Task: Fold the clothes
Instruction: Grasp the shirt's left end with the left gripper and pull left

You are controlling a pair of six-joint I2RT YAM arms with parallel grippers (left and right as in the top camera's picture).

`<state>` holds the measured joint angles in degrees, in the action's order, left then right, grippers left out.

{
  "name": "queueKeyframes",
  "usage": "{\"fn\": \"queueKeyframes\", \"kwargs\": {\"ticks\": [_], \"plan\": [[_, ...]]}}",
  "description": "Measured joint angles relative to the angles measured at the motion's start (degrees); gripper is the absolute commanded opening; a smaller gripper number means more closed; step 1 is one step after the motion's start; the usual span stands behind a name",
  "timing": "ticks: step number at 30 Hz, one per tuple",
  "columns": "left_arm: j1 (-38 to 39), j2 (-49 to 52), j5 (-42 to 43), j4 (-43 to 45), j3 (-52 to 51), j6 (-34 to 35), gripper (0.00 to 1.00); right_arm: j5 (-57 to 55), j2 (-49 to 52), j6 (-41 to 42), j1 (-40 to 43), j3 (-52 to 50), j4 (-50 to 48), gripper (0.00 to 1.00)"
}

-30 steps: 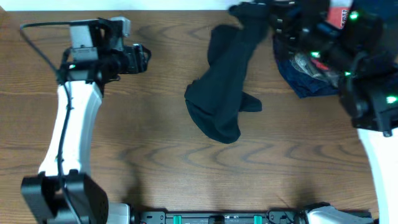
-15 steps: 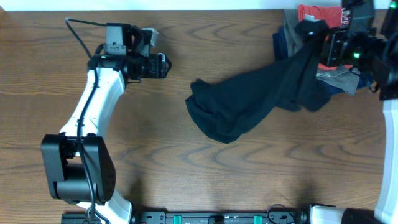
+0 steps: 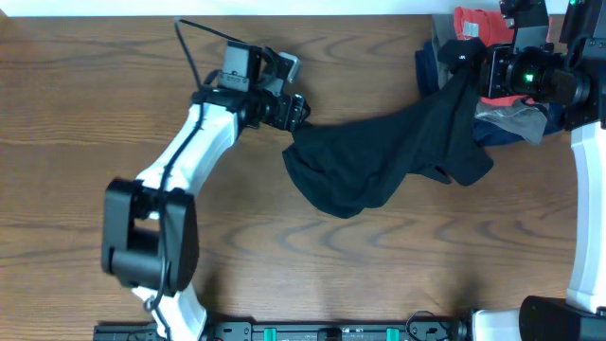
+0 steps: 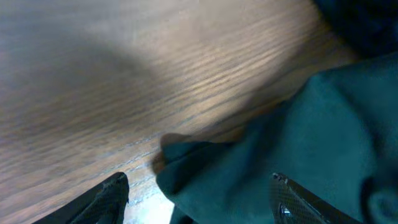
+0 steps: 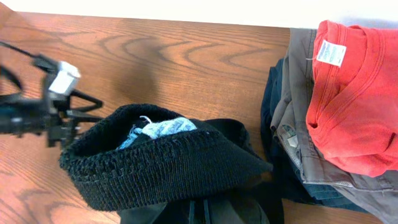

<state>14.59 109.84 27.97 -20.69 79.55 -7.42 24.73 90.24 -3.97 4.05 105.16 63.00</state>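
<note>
Black clothes, held by right tool, reach the left tool.

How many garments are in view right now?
4. The black garment is stretched across the middle; at far right, a red T-shirt tops a grey garment, with a navy garment beneath. More may be hidden under them.

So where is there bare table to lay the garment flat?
The widest bare wood is the front of the table, below the black garment. Also free: the far left, beyond the left arm, and a strip behind the garment, between the left end effector and the clothes pile. Crowded: the right rear corner, around the right end effector.
</note>
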Motion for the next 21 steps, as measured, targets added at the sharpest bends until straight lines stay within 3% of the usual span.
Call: {"fn": "queueKeyframes", "kwargs": {"ticks": [5, 18, 21], "plan": [[-0.2, 5.3, 0.2, 0.4, 0.0, 0.0, 0.82, 0.2, 0.0, -0.9, 0.0, 0.0, 0.0, 0.01], [0.5, 9.8, 6.4, 2.8, 0.0, 0.1, 0.82, 0.5, 0.0, -1.5, 0.0, 0.0, 0.0, 0.01], [1.2, 10.1, 6.9, 2.7, 0.0, 0.4, 0.66, 0.6, 0.0, -1.6, 0.0, 0.0, 0.0, 0.01]]}}
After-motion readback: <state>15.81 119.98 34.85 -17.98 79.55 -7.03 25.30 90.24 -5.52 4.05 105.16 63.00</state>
